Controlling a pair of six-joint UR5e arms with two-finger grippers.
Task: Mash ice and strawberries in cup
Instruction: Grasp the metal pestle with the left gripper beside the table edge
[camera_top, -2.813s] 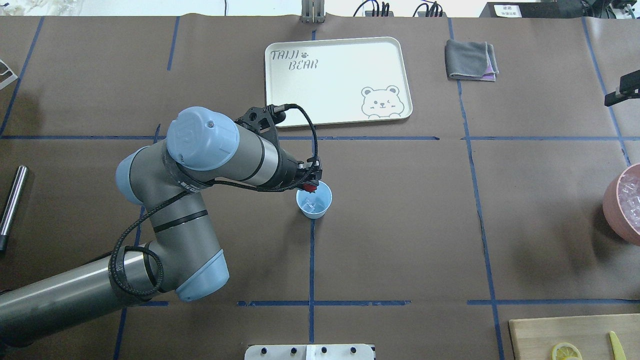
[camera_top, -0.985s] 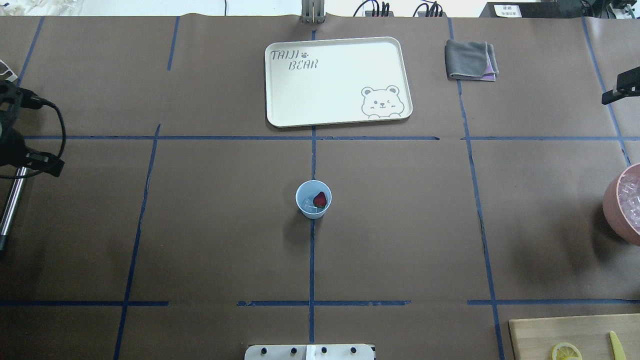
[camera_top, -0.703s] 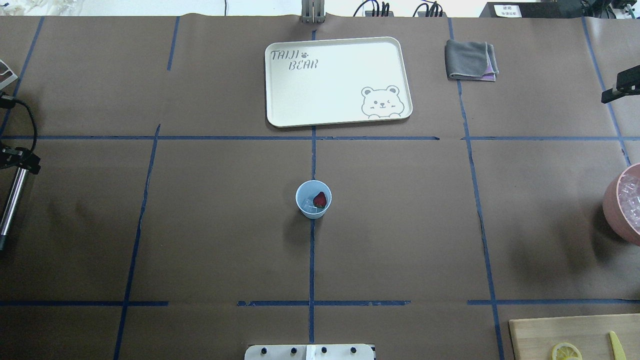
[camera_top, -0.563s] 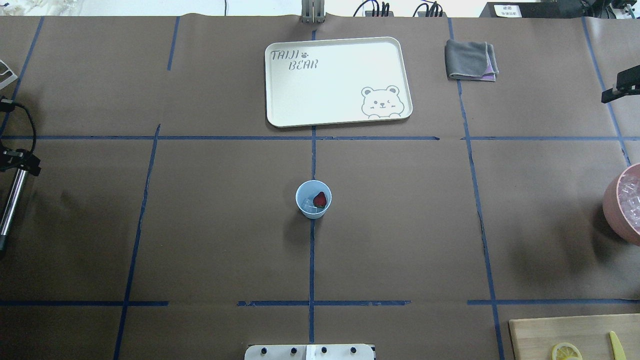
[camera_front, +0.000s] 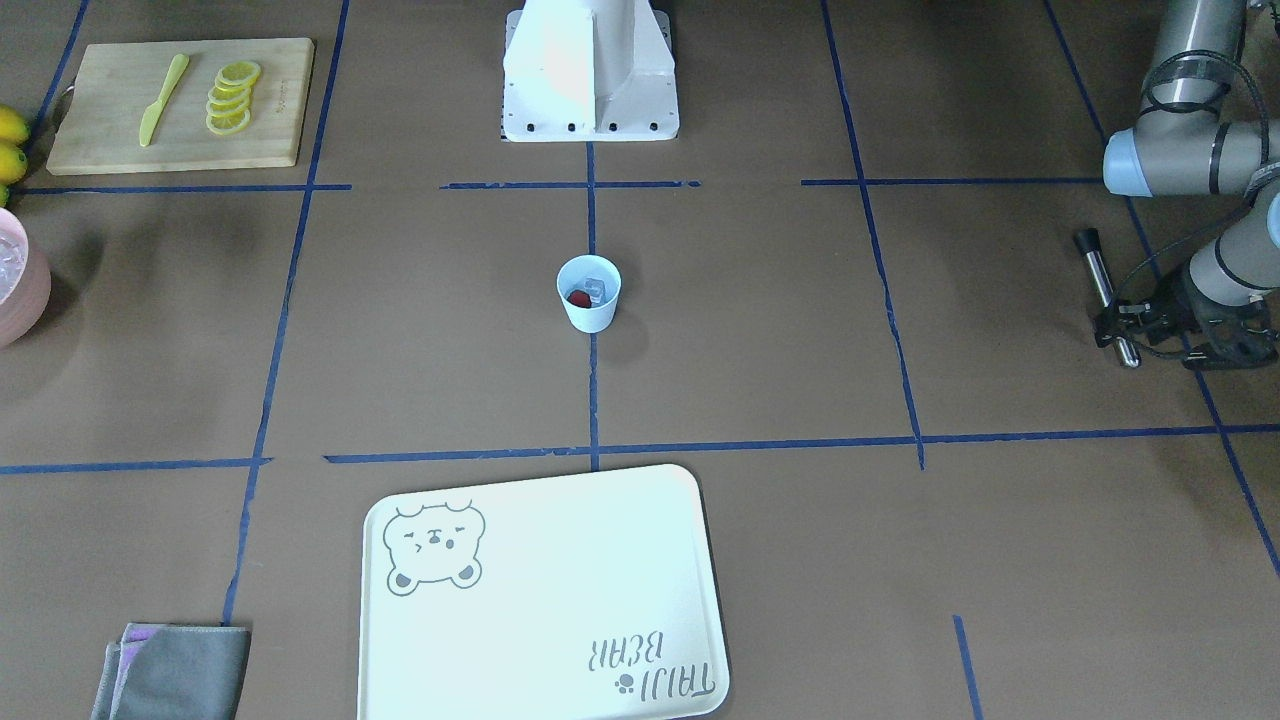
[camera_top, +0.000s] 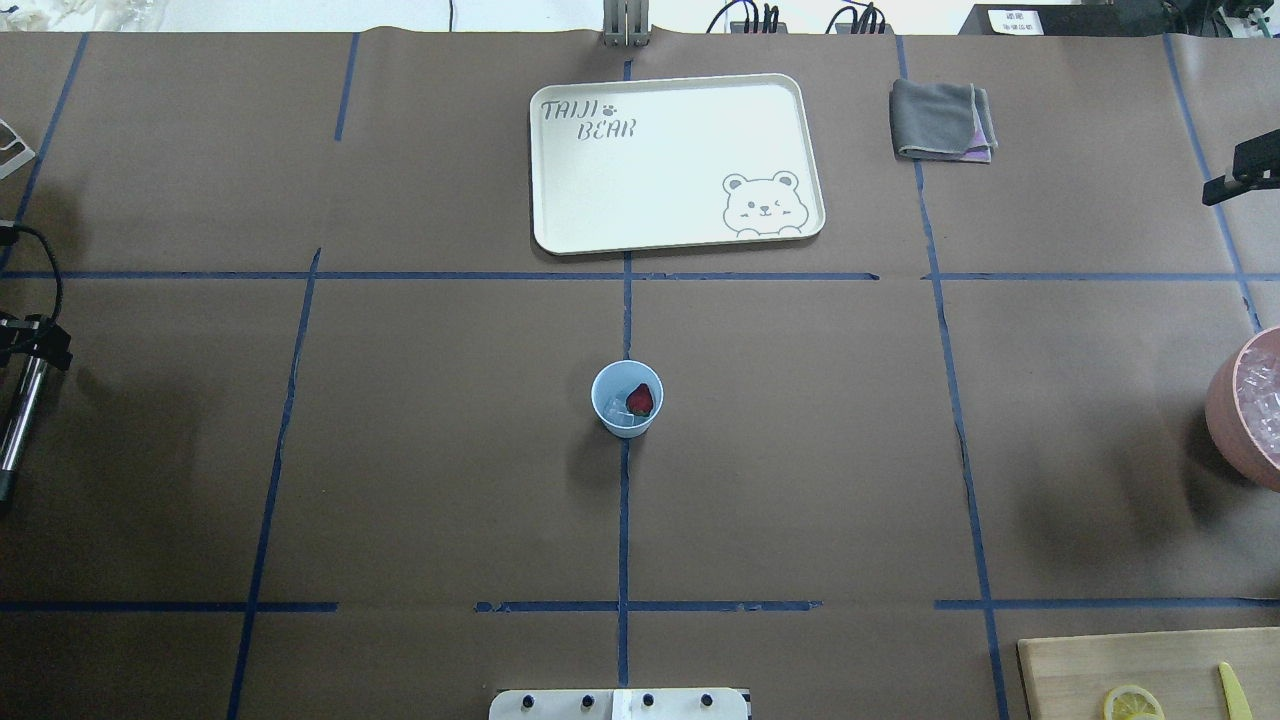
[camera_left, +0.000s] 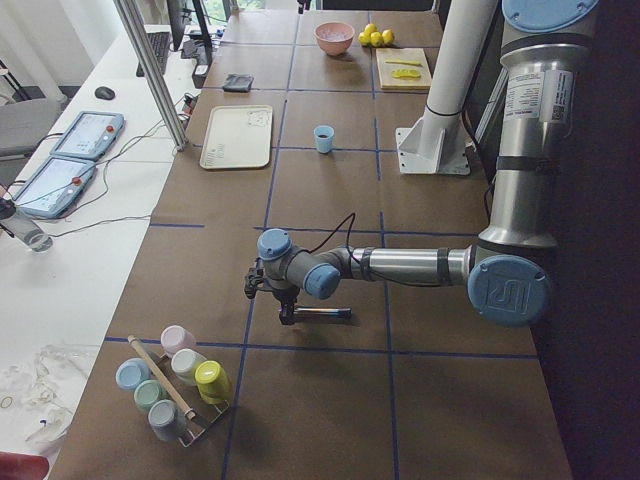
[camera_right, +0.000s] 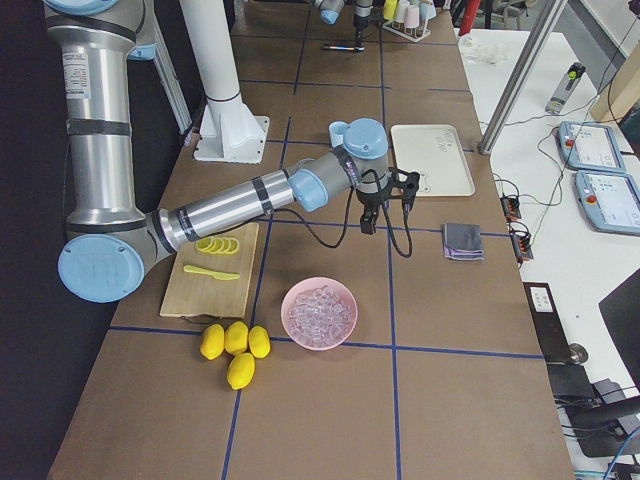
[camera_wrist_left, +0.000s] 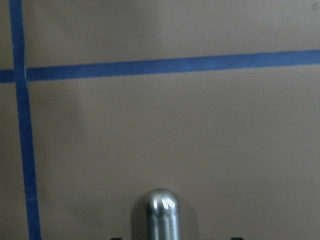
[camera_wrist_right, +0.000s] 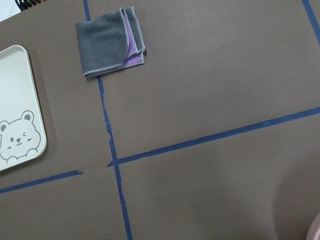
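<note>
The pale blue cup (camera_top: 627, 398) stands at the table's middle, also seen from the front (camera_front: 589, 293). Inside it lie a red strawberry (camera_top: 640, 400) and clear ice (camera_top: 615, 409). My left gripper (camera_top: 33, 340) is far off at the table's left edge, low over a metal rod (camera_top: 20, 410) that lies flat. In the left wrist view the rod's rounded end (camera_wrist_left: 161, 210) sits between the finger edges with gaps on both sides, so the gripper is open around it. My right gripper (camera_right: 372, 222) hovers above the table near the grey cloth; its fingers are wide open.
A cream bear tray (camera_top: 680, 160) lies behind the cup, a folded grey cloth (camera_top: 940, 120) to its right. A pink bowl of ice (camera_top: 1245, 405) sits at the right edge, and a cutting board (camera_front: 180, 100) carries lemon slices and a yellow knife. Coloured cups in a rack (camera_left: 175, 385) stand beyond the rod.
The left arm dropped the strawberry into the cup, then swung away to the far left. Over the last second its gripper settled lower over the metal rod.
</note>
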